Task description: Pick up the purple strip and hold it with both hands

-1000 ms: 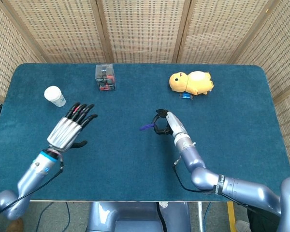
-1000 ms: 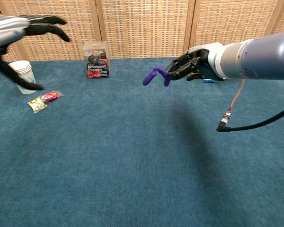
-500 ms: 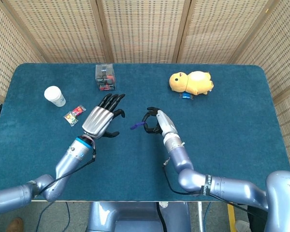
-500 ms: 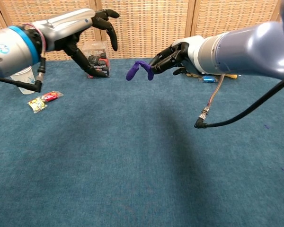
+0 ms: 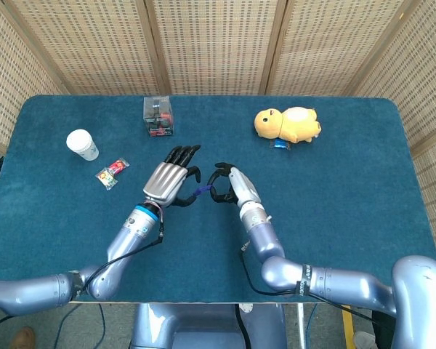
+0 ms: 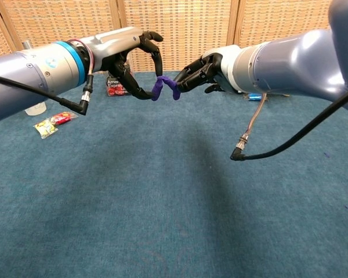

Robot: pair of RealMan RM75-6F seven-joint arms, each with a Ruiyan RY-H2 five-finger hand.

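The purple strip [image 5: 201, 190] [image 6: 164, 87] hangs in the air above the middle of the blue table, bent into a small arch. My right hand [image 5: 229, 184] [image 6: 200, 72] pinches its right end between thumb and fingertips. My left hand [image 5: 171, 178] [image 6: 133, 58] is right beside the strip's free left end. Its fingers are spread and arch over that end, and its thumb curls under it. The thumb tip seems to touch the strip, but no closed hold shows.
A white paper cup [image 5: 81, 144] stands at the far left, with candy packets [image 5: 111, 173] [image 6: 53, 123] near it. A clear box [image 5: 158, 116] sits at the back, a yellow plush [image 5: 288, 123] at the back right. A cable [image 6: 243, 139] dangles from my right arm.
My left hand has swept in from the left to the strip's free end. My right hand has carried the strip a little further left to meet it.
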